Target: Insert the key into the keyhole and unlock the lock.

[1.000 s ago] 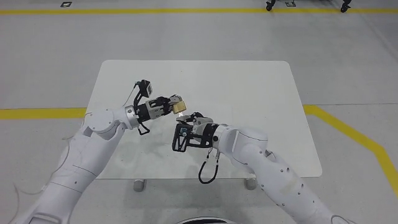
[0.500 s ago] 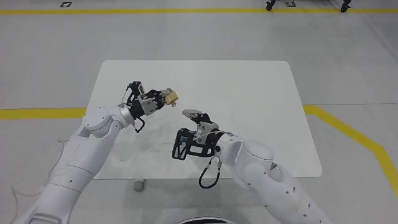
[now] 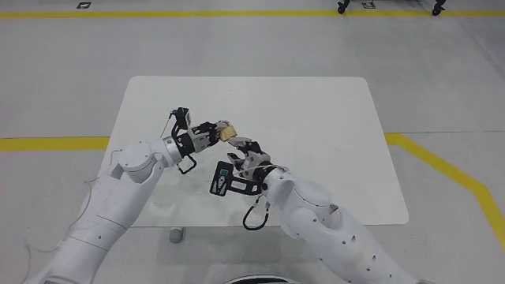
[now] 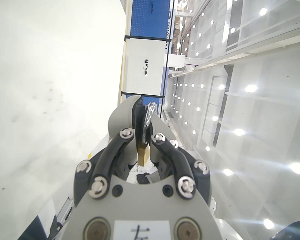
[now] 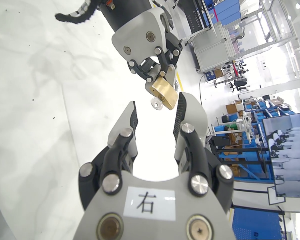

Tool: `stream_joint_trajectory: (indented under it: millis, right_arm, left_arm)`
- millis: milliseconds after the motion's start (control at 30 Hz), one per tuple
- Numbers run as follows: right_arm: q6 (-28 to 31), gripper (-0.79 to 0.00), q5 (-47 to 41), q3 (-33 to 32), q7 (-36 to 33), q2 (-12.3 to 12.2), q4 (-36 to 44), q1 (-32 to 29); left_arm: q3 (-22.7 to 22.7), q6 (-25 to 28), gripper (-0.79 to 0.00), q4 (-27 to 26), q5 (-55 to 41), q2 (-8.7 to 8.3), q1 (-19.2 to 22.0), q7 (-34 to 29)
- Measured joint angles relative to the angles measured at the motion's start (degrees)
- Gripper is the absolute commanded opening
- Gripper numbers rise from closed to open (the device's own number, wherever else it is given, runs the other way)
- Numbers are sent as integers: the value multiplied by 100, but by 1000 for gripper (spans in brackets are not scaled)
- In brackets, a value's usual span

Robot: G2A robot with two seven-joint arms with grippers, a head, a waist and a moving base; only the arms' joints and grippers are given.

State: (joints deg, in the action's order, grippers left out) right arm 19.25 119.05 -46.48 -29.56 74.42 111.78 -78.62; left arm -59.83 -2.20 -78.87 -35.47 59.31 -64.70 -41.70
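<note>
One lock (image 5: 165,92) in L claw (image 4: 145,121), just off R claw (image 5: 157,101).

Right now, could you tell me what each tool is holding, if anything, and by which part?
The left tool clamps the padlock by its shackle; the right tool is open, holding nothing.
</note>
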Motion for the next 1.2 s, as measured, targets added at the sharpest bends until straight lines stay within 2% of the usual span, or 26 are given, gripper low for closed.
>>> stream_joint_trajectory:
  millis: [133, 267, 667, 700, 767, 1033, 1200]
  right_arm:
    - [-35, -545, 35, 79, -152, 47, -80, 89]
    - [-25, -551, 75, 165, -322, 96, -177, 175]
    - [-187, -674, 195, 329, -680, 231, -347, 310]
    - [-177, -739, 194, 335, -688, 238, -357, 316]
    - [-163, -785, 148, 337, -720, 258, -390, 328]
    - [-312, -785, -486, 104, -546, 313, -403, 282]
    - [-340, -785, -1420, -276, -105, 309, -414, 122]
  left_arm:
    - [-52, -38, -785, -20, 13, 6, -18, -12]
    - [-88, -69, -785, -36, 37, 16, -45, -28]
    - [-185, -115, -785, -90, 111, 37, -134, -111]
    - [-191, -117, -785, -96, 119, 38, -139, -115]
    - [-203, -106, -785, -118, 148, 42, -155, -116]
    - [-271, 35, -785, -193, 208, 54, -222, -186]
    - [-331, 337, -785, -211, 221, 64, -265, -305]
